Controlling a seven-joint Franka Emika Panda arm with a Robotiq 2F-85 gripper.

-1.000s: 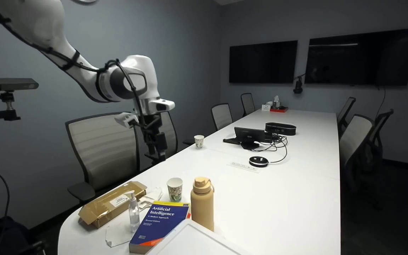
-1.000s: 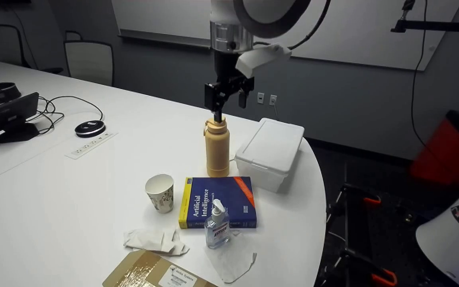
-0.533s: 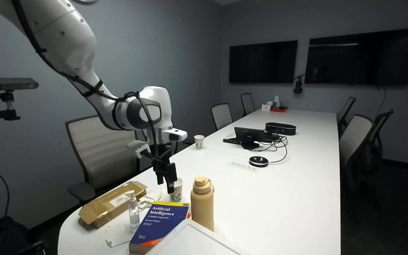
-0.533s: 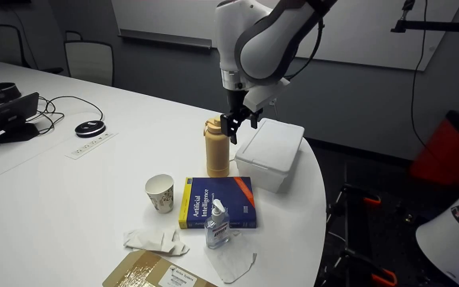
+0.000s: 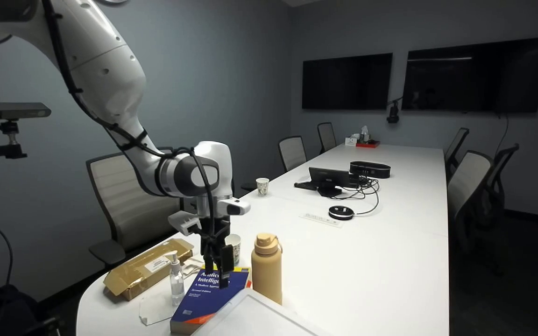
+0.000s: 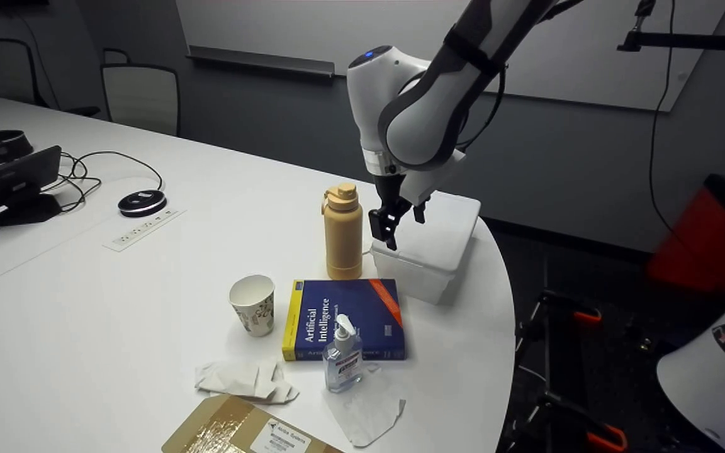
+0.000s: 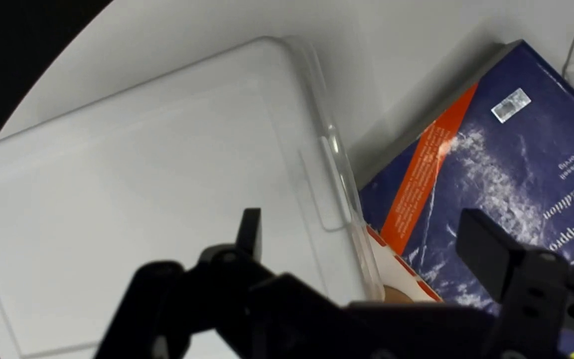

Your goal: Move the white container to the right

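Note:
The white container, a lidded plastic box, stands on the table beside the book. It shows in both exterior views [image 5: 236, 247] [image 6: 253, 308], partly behind my gripper in one of them. It is in the wrist view. My gripper [image 5: 216, 276] [image 6: 405, 233] points down, open and empty. In the wrist view its spread fingertips [image 7: 364, 224] straddle, from above, the edge of the box [image 7: 142, 199] [image 6: 441, 220]. I cannot tell the exact height. A paper cup with a leaf pattern is well away from the gripper.
A tan bottle [image 6: 343, 242] stands beside the box and a blue book [image 6: 350, 314]. A sanitizer bottle [image 6: 342, 365], napkins [image 6: 246, 380] and a cardboard box [image 5: 147, 268] lie close by. Another patterned cup [image 5: 262, 186] stands farther along the table.
My gripper has come down from high above the table to over the box and book edge. It stays open. The cup, bottle, book and box have not moved.

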